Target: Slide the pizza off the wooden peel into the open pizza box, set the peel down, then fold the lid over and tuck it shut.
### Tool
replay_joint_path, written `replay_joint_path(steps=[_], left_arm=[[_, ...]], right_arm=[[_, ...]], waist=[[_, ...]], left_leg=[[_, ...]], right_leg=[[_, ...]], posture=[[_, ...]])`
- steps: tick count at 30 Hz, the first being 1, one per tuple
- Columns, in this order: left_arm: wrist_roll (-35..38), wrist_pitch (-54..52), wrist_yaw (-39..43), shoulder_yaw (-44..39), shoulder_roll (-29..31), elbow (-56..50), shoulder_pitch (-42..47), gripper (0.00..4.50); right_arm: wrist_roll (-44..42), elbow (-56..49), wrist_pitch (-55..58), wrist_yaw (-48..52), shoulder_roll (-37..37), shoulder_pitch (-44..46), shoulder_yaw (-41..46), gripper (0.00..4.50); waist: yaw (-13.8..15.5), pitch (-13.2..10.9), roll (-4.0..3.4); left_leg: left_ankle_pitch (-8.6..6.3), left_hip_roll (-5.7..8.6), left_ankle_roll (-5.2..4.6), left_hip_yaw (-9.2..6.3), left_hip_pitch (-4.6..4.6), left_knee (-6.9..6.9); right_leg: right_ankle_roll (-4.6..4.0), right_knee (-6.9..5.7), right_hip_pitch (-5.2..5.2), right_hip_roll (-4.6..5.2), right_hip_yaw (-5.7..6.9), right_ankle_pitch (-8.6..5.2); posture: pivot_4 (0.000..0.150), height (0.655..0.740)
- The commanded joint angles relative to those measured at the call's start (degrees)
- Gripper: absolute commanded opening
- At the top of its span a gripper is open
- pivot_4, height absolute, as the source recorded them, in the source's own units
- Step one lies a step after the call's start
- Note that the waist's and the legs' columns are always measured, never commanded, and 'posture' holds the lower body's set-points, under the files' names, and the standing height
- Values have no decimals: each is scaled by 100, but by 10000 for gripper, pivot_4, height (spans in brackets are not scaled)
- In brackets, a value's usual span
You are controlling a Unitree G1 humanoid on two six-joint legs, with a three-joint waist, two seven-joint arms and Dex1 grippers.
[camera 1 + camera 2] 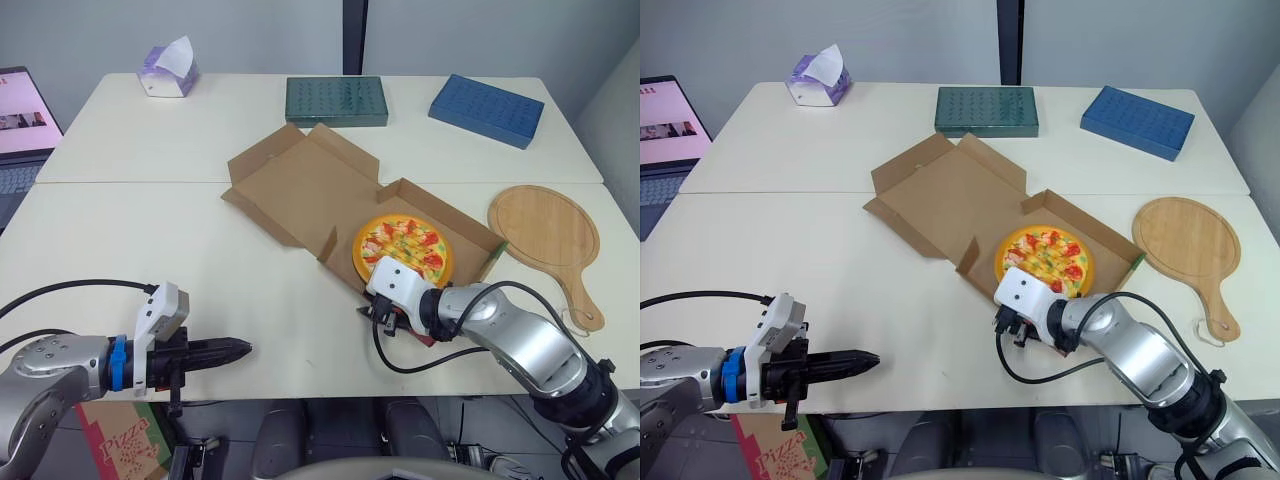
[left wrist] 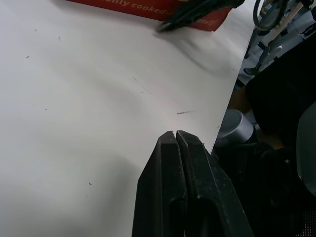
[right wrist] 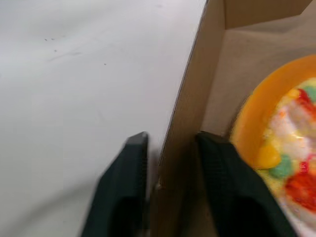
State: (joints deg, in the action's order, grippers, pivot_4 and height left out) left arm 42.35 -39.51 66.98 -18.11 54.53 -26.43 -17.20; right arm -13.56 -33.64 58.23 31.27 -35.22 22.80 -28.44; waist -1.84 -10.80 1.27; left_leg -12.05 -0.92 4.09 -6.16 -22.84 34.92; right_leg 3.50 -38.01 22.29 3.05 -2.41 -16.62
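The round orange-rimmed pizza (image 1: 402,247) lies inside the open brown cardboard pizza box (image 1: 300,190) on the white table (image 1: 150,260). The box's lid is spread flat toward the far left. The round wooden peel (image 1: 545,232) rests on the table just right of the box, apart from it.

The head views place the right gripper (image 3: 170,138) at the box's near wall. Its wrist view adds that the black fingers (image 3: 224,173) are spread and straddle that wall, one outside and one inside beside the pizza.

The left gripper (image 1: 235,348) hovers over the near table edge, well apart from the box. Its wrist view shows its fingers pressed together and empty, and the box's red printed outer face (image 2: 148,7).
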Motion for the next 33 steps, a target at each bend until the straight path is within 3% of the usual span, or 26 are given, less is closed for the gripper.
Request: replay_joint_path(steps=[1,2,15,21,27,33], left_arm=[[15,91,30,-97,-37,-18,-58,0],[15,92,32,-120,-37,-11,-76,0],[-69,115,40,-548,-99,123,-851,0],[47,-95,-65,-826,-265,51,-1379,0],[194,-303,-280,-993,-439,-143,-1653,0],[624,-676,-732,-1238,-759,-268,-1627,0]], right_arm=[[63,-108,-188,153,-36,53,-55,2132],[69,-125,-215,205,-59,56,-47,433],[49,-520,-1618,1750,-1063,-236,-158,433],[417,-233,-2622,2349,-1432,-231,-170,433],[830,554,-3407,2813,-1466,56,-35,433],[878,753,-3311,2916,-1187,226,-8,433]], waist=[[-1,0,0],[-5,0,0],[-12,0,0],[-12,1,3],[-3,1,3],[-5,2,3]], left_leg=[[0,0,0,0,1,0],[0,0,0,0,1,0],[0,-1,0,2,1,-1],[0,-2,0,3,2,0],[0,-3,0,5,4,4],[0,-3,0,2,3,4]], right_leg=[[0,-1,0,0,0,0],[0,-1,0,0,0,0],[12,0,1,0,0,-8],[14,1,0,0,1,-10],[8,0,-2,0,1,-14],[7,-1,-3,0,1,-6]], posture=[[1500,7400],[1500,7400],[1500,7400],[1500,7400],[1500,7400],[1500,7400]])
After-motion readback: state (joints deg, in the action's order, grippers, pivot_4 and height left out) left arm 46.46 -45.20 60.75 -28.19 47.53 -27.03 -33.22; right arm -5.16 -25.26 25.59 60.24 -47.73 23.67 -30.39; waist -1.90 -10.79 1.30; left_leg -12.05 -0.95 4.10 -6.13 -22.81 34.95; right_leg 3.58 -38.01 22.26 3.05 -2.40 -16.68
